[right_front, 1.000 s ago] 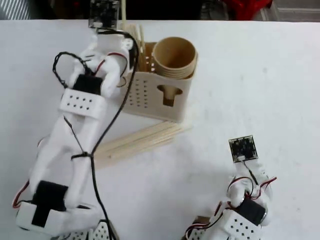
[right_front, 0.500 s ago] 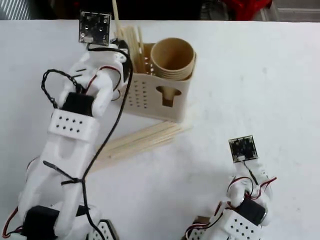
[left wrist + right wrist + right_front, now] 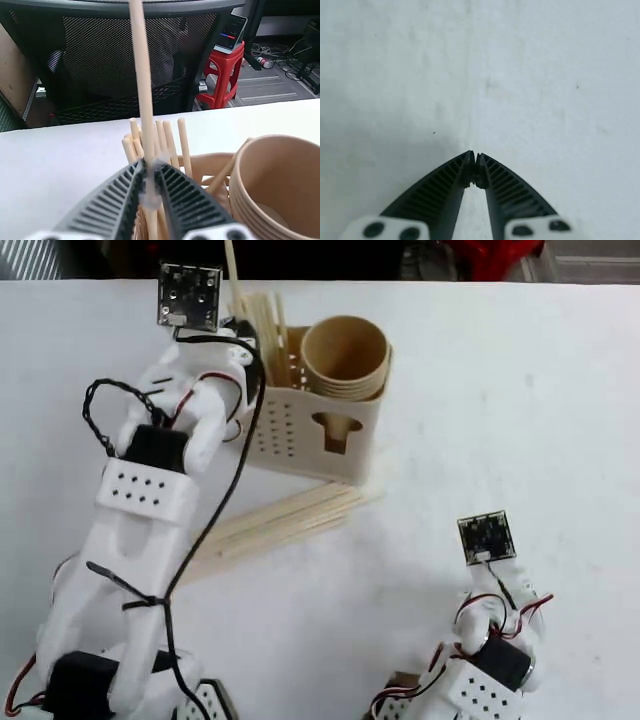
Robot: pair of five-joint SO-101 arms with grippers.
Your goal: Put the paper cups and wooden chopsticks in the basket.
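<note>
A pale, round wooden chopstick (image 3: 142,75) stands upright over the basket (image 3: 300,435), clamped in the left gripper (image 3: 151,172). Stacked tan paper cups (image 3: 345,355) sit inside the basket. The right gripper (image 3: 474,167), well away from the basket, is clenched and empty.

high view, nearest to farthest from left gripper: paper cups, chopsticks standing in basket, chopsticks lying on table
1. standing chopsticks, beside the left gripper in the basket
2. paper cups, basket's other side
3. lying chopsticks, on the table by the basket
</note>
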